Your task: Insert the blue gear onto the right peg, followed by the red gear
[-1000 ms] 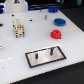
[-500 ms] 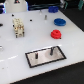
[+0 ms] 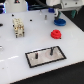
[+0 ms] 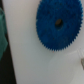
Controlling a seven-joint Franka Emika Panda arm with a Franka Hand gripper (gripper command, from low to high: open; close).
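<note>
Blue gear (image 4: pixel 58 24) flat on white table (image 4: pixel 35 67), beneath fingers (image 3: pixel 59 16)

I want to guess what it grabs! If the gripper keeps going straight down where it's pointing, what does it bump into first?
Most likely the blue gear. The wrist view looks down on it, filling much of the picture, and in the exterior view the gripper hangs just above it. How much gap is left is hard to tell.
</note>
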